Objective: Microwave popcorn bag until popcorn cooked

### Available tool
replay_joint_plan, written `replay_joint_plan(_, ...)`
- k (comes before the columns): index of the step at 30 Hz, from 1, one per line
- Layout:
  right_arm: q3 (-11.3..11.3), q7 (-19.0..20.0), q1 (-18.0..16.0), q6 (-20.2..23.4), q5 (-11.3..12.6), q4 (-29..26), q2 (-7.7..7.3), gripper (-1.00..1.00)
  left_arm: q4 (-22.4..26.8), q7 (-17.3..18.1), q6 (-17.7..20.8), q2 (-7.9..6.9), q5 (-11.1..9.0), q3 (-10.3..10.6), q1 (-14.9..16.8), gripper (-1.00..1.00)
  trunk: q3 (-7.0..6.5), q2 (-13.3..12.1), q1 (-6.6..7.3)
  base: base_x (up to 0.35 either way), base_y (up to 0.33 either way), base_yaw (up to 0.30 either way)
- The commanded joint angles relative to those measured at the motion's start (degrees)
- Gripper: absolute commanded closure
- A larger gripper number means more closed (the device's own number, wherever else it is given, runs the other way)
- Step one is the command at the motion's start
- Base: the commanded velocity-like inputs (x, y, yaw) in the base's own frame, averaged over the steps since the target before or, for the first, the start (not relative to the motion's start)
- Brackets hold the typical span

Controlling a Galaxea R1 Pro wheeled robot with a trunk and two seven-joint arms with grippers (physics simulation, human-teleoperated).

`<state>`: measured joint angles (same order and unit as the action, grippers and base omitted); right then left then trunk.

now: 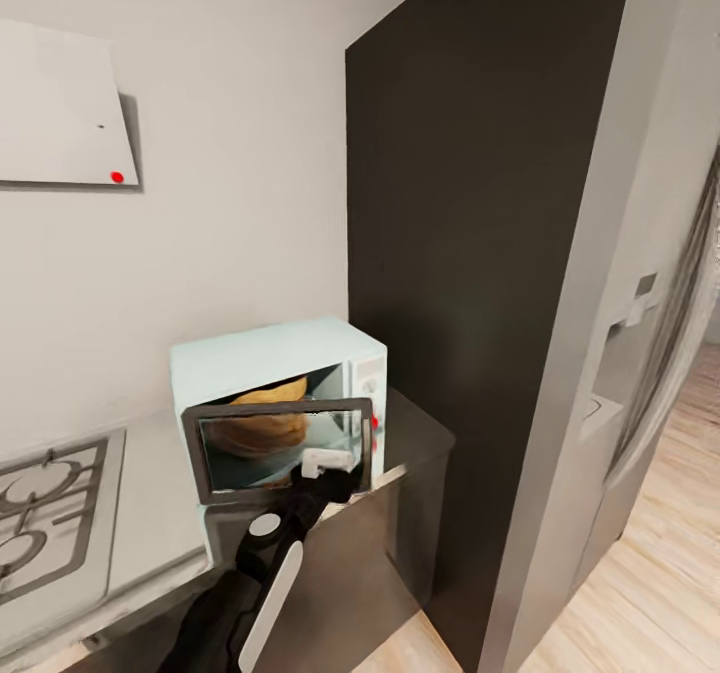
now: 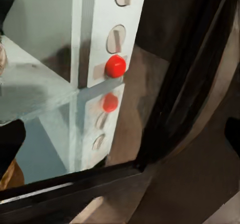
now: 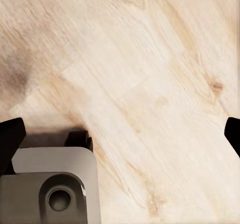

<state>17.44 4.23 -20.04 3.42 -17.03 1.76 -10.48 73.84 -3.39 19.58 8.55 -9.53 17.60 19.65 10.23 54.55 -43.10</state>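
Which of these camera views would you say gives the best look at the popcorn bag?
The head view: the popcorn bag sits inside the microwave, seen above and through the half-closed glass door, by the left gripper. The left wrist view catches a tan sliver at its edge; the right wrist view faces the wood floor.

Microwave [image 1: 262, 361] opening: partly screened by its door [image 1: 282, 450], which stands ajar across the front.
Cavity: popcorn bag [image 1: 262, 420] takes up the left and middle; a gap stays at its right.
Left gripper [image 1: 326, 461]: at the door's outer face.
Right flank: tall dark cabinet [image 1: 470, 253] close beside.
Left flank: open countertop [image 1: 150, 503], then gas hob [image 1: 50, 523].
Right gripper [image 3: 120, 136]: over bare wood floor [image 3: 150, 59].
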Motion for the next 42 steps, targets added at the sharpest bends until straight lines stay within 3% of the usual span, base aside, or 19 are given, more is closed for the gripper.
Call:
replay_joint_plan(1,0.49,0.12,-0.08,0.09,-0.55,0.09,-0.03,-1.00,0.08,-1.76,0.28,0.01,-0.56,0.07,0.04,-1.00,0.05,0.05,-0.03,0.275,0.000,-0.200)
replay_joint_plan(10,0.49,0.09,-0.08,0.02,-0.55,0.09,-0.07,-1.00,0.65,-4.24,0.28,-0.18,-0.44,-0.21,0.04,-1.00,-0.21,0.05,-0.03,0.274,0.000,-0.176)
replay_joint_plan(15,0.49,0.09,-0.08,0.01,-0.55,0.09,-0.07,-1.00,0.99,-16.86,0.28,-0.18,-0.56,-0.21,0.04,-1.00,-0.31,0.05,-0.03,0.240,0.000,-0.153)
replay_joint_plan(16,0.51,0.08,-0.08,0.01,-0.55,0.09,-0.09,-1.00,1.02,-18.09,0.28,-0.19,-0.54,-0.21,0.04,-1.00,-0.31,0.05,-0.03,0.233,0.000,-0.138)
replay_joint_plan(31,0.49,0.08,-0.08,0.01,-0.57,0.09,-0.24,-1.00,2.63,-19.19,0.37,-0.55,-0.57,-0.54,0.04,-1.00,-0.32,0.05,-0.03,0.034,0.000,-0.031)
replay_joint_plan(37,0.49,0.09,-0.08,0.01,-0.62,0.09,-0.24,-1.00,3.50,-23.11,0.54,-0.14,-0.73,-0.06,0.04,-1.00,-0.32,0.05,-0.03,-0.283,0.000,0.000)
replay_joint_plan(42,0.49,0.08,-0.08,0.01,-0.64,0.09,-0.24,-1.00,3.57,-23.99,0.54,-0.14,-0.75,0.03,0.04,-1.00,-0.32,0.05,-0.03,-0.344,0.000,0.000)
